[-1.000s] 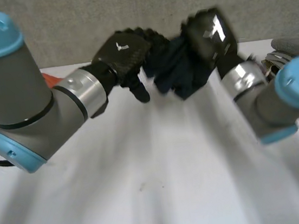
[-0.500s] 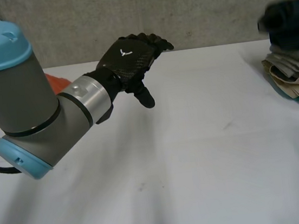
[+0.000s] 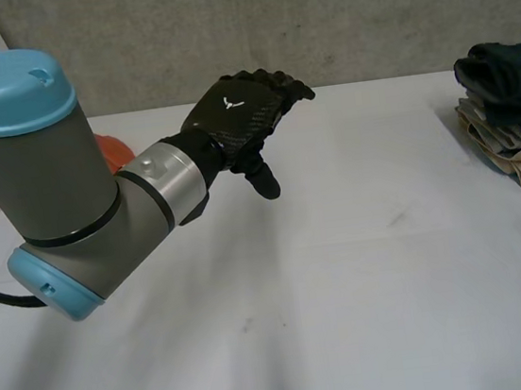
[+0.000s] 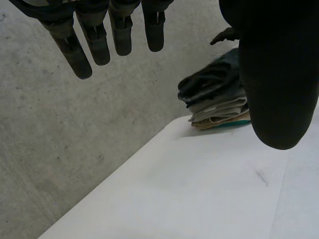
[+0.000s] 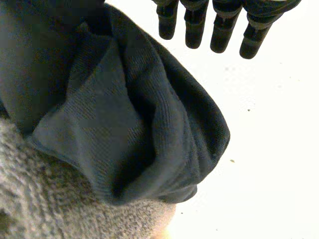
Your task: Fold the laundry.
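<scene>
Left hand (image 3: 241, 112): above the table (image 3: 352, 317), toward its far side.
Laundry stack (image 3: 511, 140): at the table's right edge, well apart from the left hand.
Top garment (image 3: 507, 70): lying on the laundry stack.
Right hand (image 5: 221, 30): just over the top garment, perhaps touching it.
Round object (image 3: 116, 154): behind the left arm (image 3: 52, 201), mostly hidden.
Wall (image 3: 334, 15): behind the table.

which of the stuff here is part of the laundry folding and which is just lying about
Job:
dark garment on top of the pile of folded clothes
open left hand above the table
open right hand, garment under its palm

Lying about:
orange thing behind the left arm
</scene>
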{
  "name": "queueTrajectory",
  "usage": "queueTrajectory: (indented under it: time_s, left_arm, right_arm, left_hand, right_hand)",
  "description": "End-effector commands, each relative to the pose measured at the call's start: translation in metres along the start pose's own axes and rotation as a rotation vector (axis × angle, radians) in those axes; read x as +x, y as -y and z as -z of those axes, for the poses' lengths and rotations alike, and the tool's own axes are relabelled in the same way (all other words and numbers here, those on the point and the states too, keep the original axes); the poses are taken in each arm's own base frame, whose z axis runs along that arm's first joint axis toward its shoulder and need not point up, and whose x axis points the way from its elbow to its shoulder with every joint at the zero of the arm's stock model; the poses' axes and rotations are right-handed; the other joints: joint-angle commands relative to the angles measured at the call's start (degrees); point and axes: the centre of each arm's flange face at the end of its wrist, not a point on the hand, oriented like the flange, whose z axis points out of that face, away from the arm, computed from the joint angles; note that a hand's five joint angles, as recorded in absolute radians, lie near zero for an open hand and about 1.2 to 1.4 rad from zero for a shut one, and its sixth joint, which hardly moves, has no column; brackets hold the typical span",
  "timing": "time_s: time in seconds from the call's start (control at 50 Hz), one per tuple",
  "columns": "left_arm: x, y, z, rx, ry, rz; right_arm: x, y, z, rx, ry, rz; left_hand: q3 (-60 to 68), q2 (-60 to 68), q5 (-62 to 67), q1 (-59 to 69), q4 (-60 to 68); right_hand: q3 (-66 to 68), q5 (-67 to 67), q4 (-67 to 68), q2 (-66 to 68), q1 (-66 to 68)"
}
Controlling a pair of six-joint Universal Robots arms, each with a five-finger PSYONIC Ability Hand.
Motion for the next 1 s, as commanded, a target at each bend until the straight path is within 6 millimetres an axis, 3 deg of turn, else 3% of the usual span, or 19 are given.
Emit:
queueTrajectory:
  time_s: [0.02, 0.14, 0.28, 0.32, 0.4, 0.44, 0.46, 0.52, 0.54, 0.6, 0.62, 0.64, 0.68, 0.7, 0.78, 0.8, 0.86, 0.94, 1.0]
  left_arm:
    - [0.001, 0.004, 0.002, 0.008, -0.001, -0.001]
    - [0.003, 0.011, 0.004, 0.027, -0.005, -0.008]
    - [0.002, 0.024, 0.008, 0.059, 0.0, -0.016]
    - [0.002, 0.03, 0.01, 0.076, 0.003, -0.021]
    - [-0.002, 0.046, 0.012, 0.134, 0.02, -0.038]
    - [-0.005, 0.052, 0.013, 0.157, 0.032, -0.047]
    - [-0.006, 0.055, 0.014, 0.168, 0.038, -0.051]
    - [-0.014, 0.068, 0.018, 0.208, 0.088, -0.069]
    - [-0.019, 0.071, 0.019, 0.215, 0.114, -0.078]
    - [-0.053, 0.073, 0.021, 0.217, 0.271, -0.1]
    - [-0.065, 0.071, 0.022, 0.206, 0.318, -0.113]
    - [-0.09, 0.065, 0.025, 0.177, 0.4, -0.155]
    - [-0.113, 0.057, 0.028, 0.137, 0.466, -0.219]
    - [-0.124, 0.051, 0.029, 0.11, 0.493, -0.253]
    - [-0.198, -0.022, 0.029, -0.137, 0.607, -0.422]
    - [-0.208, -0.035, 0.029, -0.176, 0.613, -0.444]
    - [-0.241, -0.086, 0.027, -0.271, 0.594, -0.518]
    - [-0.267, -0.136, 0.016, -0.252, 0.517, -0.565]
    - [-0.285, -0.162, 0.013, -0.23, 0.5, -0.57]
  right_arm:
    - [-0.002, 0.025, 0.003, -0.091, -0.062, -0.018]
    - [0.009, 0.043, 0.023, -0.208, -0.163, 0.103]
    - [0.049, 0.094, 0.046, -0.375, -0.384, 0.38]
    - [0.062, 0.119, 0.044, -0.379, -0.466, 0.518]
    - [0.067, 0.159, 0.031, -0.301, -0.564, 0.697]
    - [0.052, 0.173, 0.016, -0.215, -0.543, 0.72]
    - [0.023, 0.187, -0.003, -0.108, -0.489, 0.717]
    - [-0.02, 0.205, -0.021, 0.029, -0.396, 0.685]
    - [-0.046, 0.215, -0.024, 0.095, -0.333, 0.651]
    - [-0.085, 0.225, -0.022, 0.169, -0.224, 0.603]
    - [-0.113, 0.223, -0.017, 0.182, -0.136, 0.561]
    - [-0.127, 0.219, -0.014, 0.182, -0.088, 0.543]
    - [-0.159, 0.211, -0.007, 0.176, 0.011, 0.503]
    - [-0.191, 0.201, 0.002, 0.162, 0.103, 0.456]
    - [-0.257, 0.18, 0.031, 0.105, 0.268, 0.372]
    - [-0.266, 0.176, 0.037, 0.087, 0.288, 0.363]
    - [-0.285, 0.158, 0.058, 0.002, 0.332, 0.355]
    - [-0.294, 0.14, 0.076, -0.091, 0.354, 0.366]
    - [-0.301, 0.131, 0.084, -0.138, 0.374, 0.371]
  left_hand:
    - [4.11, 3.47, 3.83, 3.06, 4.14]
    - [4.11, 3.47, 3.83, 3.06, 4.14]
    - [3.94, 3.3, 3.66, 2.89, 3.97]
    - [3.77, 3.13, 3.49, 2.72, 3.81]
    - [3.77, 3.13, 3.49, 2.72, 3.81]
    - [3.77, 3.13, 3.49, 2.72, 3.81]
    - [3.77, 3.13, 3.49, 2.72, 3.81]
    - [3.1, 2.46, 2.82, 2.05, 3.14]
    - [3.1, 2.46, 2.82, 2.05, 3.14]
    - [3.1, 2.46, 2.82, 2.05, 3.14]
    - [3.1, 2.46, 2.82, 2.05, 3.14]
    - [3.27, 2.62, 2.99, 2.22, 3.3]
    - [3.27, 2.63, 2.99, 2.22, 3.3]
    - [3.27, 2.63, 2.99, 2.22, 3.3]
    - [2.76, 2.12, 2.49, 1.71, 2.8]
    - [2.76, 2.12, 2.49, 1.71, 2.8]
    - [2.76, 2.12, 2.49, 1.71, 2.8]
    - [2.76, 2.12, 2.49, 1.71, 2.8]
    - [2.76, 2.12, 2.49, 1.71, 2.8]
  right_hand:
    - [-2.57, -2.83, -2.66, -2.58, -3.57]
    - [-2.57, -2.83, -2.66, -2.58, -3.57]
    - [-2.57, -2.83, -2.66, -2.58, -3.57]
    - [-2.57, -2.83, -2.66, -2.58, -3.57]
    - [-2.57, -2.83, -2.66, -2.58, -3.57]
    - [-2.57, -2.83, -2.66, -2.58, -3.57]
    - [-2.57, -2.83, -2.66, -2.58, -3.57]
    - [-2.57, -2.83, -2.66, -2.58, -3.57]
    - [-2.57, -2.83, -2.66, -2.58, -3.57]
    - [-2.57, -2.83, -2.66, -2.58, -3.57]
    - [-2.57, -2.83, -2.66, -2.58, -3.57]
    - [-2.57, -2.83, -2.66, -2.58, -3.57]
    - [-2.57, -2.83, -2.66, -2.58, -3.57]
    - [-2.57, -2.83, -2.66, -2.58, -3.57]
    - [-2.57, -2.83, -2.66, -2.58, -3.57]
    - [-2.57, -2.83, -2.66, -2.58, -3.57]
    - [-2.57, -2.83, -2.66, -2.58, -3.57]
    - [-2.57, -2.83, -2.66, -2.58, -3.57]
    - [-2.57, -2.83, -2.66, -2.58, -3.57]
